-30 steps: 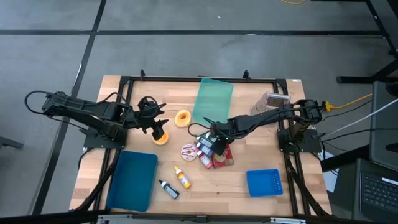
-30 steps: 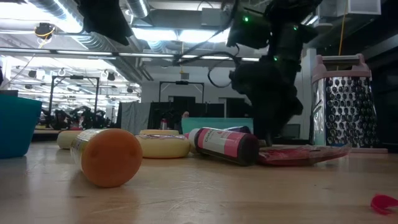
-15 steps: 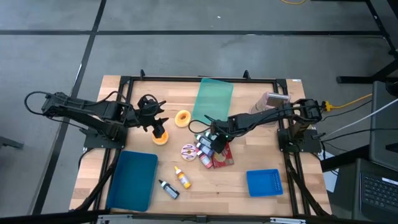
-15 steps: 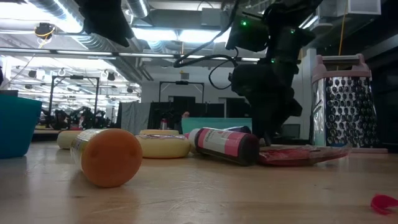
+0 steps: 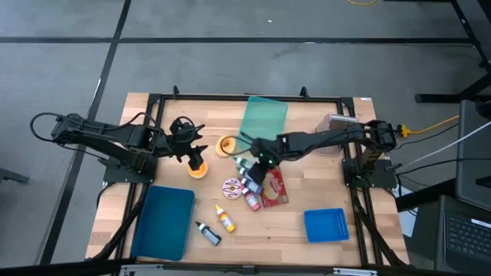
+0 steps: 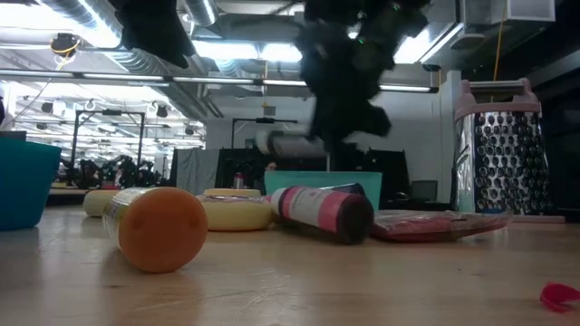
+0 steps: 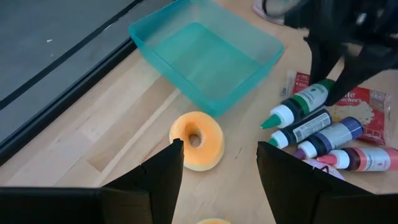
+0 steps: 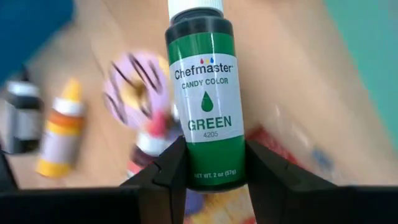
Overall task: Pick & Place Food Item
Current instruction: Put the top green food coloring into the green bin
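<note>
Right gripper: fingers closed on either side of a green candy-colour bottle, label readable, white cap pointing away from the wrist; the bottle is clear of the table. High view places this gripper just short of the teal tray.

Directly beneath the held bottle: a pink-frosted doughnut; a red snack packet with more dye bottles lying on and beside it.

To one side, farther off: an orange-capped bottle and a dark bottle, both lying flat.

Left gripper: jaws wide apart, holding nothing, above a yellow doughnut. Beyond it the teal tray.

Table's far right: a metal grater, upright.
</note>
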Robot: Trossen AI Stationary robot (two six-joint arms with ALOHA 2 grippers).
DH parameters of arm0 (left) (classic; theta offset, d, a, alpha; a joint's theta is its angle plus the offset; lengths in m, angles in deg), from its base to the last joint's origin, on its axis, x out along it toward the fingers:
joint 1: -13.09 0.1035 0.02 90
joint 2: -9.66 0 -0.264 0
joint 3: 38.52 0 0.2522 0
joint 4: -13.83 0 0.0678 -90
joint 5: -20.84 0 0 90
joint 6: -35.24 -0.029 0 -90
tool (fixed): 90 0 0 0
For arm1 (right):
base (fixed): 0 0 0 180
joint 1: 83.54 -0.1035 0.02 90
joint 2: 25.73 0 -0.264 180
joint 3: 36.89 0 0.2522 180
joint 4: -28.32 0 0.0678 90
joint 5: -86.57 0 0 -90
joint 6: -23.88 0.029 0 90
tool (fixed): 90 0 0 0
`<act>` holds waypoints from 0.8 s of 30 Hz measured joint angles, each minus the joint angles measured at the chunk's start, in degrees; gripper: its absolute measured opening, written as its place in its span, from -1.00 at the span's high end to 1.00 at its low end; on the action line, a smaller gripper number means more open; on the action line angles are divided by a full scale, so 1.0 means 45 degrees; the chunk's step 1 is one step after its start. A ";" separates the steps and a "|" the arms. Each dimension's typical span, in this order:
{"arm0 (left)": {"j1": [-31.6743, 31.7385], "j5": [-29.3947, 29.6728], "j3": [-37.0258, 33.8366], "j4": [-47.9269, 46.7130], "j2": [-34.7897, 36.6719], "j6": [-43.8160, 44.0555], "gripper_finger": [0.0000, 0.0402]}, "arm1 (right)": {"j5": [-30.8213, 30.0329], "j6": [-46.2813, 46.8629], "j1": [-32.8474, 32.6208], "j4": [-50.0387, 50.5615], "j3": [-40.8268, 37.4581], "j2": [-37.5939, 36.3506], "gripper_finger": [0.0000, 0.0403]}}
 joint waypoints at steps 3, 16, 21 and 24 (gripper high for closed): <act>0.0000 0.0000 0.0000 0.0000 0.0000 -0.0029 0.01 | -0.0003 -0.0498 0.0280 0.0045 0.0924 0.0000 0.38; 0.0002 0.0246 0.0000 0.0000 -0.0002 0.0005 0.01 | -0.2765 -0.5378 0.2772 0.5582 0.4455 -0.0015 0.38; 0.0000 0.0442 0.0000 0.0005 -0.0005 0.0014 0.01 | -0.2642 -0.7312 0.4329 0.5979 0.4476 -0.0015 0.38; 0.0002 0.0482 0.0000 0.0003 -0.0005 0.0218 0.01 | -0.2612 -0.8437 0.5065 0.5975 0.4476 -0.0015 0.38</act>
